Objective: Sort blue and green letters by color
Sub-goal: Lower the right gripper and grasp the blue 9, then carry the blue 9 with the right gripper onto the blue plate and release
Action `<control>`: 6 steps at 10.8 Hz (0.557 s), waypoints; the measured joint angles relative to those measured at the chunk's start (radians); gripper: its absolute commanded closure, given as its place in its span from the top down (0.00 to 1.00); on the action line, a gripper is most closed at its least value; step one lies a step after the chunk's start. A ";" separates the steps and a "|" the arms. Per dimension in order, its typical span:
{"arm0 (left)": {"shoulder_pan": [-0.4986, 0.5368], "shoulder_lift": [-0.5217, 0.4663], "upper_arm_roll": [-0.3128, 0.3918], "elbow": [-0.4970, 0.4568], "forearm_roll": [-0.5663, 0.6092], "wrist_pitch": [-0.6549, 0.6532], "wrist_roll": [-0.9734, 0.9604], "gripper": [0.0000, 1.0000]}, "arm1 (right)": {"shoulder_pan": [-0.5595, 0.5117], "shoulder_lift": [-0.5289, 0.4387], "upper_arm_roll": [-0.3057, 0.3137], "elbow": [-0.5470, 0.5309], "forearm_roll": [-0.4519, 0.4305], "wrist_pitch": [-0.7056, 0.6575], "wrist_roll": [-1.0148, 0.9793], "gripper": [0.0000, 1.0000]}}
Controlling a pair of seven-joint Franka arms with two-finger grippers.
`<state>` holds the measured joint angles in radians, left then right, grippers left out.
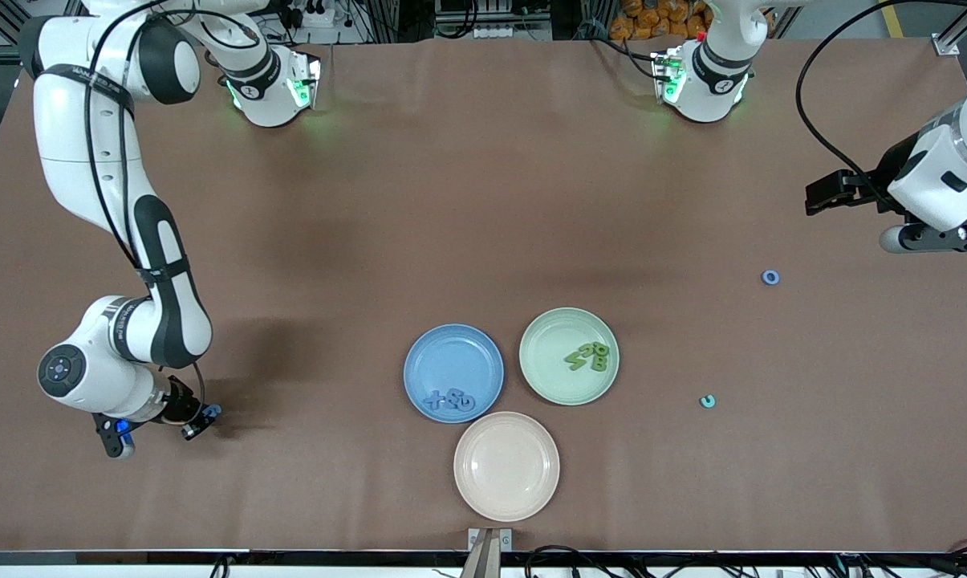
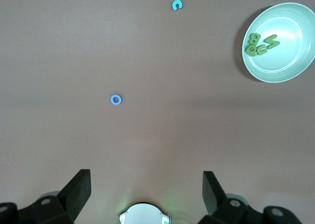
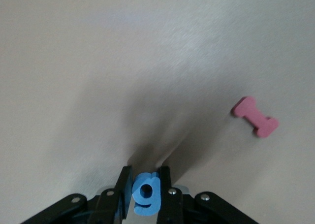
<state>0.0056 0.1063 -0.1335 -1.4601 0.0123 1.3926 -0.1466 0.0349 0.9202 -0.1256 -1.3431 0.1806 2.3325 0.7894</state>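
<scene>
Blue foam shows at the right arm's end of the table (image 1: 483,201): the right gripper (image 1: 198,424), low at the table there, has its fingers (image 3: 123,184) clamped on a blue letter g (image 3: 146,193), near a pink bone-shaped piece (image 3: 256,116). Mid-table, the blue plate (image 1: 451,353) holds blue letters (image 1: 449,399), the off-white plate (image 1: 505,466) sits nearest the front camera, and the green plate (image 1: 555,377) holds green letters (image 1: 589,356). A teal c (image 1: 707,400) and a blue ring (image 1: 770,277) lie toward the left arm's end. The left gripper (image 2: 146,189) hovers above the table with fingers apart.
</scene>
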 measured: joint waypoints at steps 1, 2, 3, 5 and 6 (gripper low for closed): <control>0.000 0.001 0.000 0.000 0.000 0.000 0.000 1.00 | 0.005 -0.001 0.015 0.003 0.001 -0.011 0.000 0.00; 0.000 0.001 0.000 0.000 0.000 0.000 0.000 1.00 | 0.011 -0.001 0.039 0.008 0.002 -0.022 0.015 0.00; 0.000 0.001 0.000 0.000 0.000 0.000 0.000 1.00 | 0.016 -0.002 0.071 0.019 0.003 -0.026 0.054 0.00; 0.000 0.001 0.000 0.000 0.000 0.000 0.000 1.00 | 0.037 -0.003 0.123 0.043 0.003 -0.028 0.151 0.00; 0.000 0.001 0.000 0.000 0.000 0.000 0.000 1.00 | 0.058 -0.002 0.139 0.048 0.003 -0.028 0.208 0.00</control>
<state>0.0056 0.1074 -0.1335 -1.4601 0.0123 1.3926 -0.1466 0.0933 0.9177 0.0135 -1.2954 0.1839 2.3042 0.9977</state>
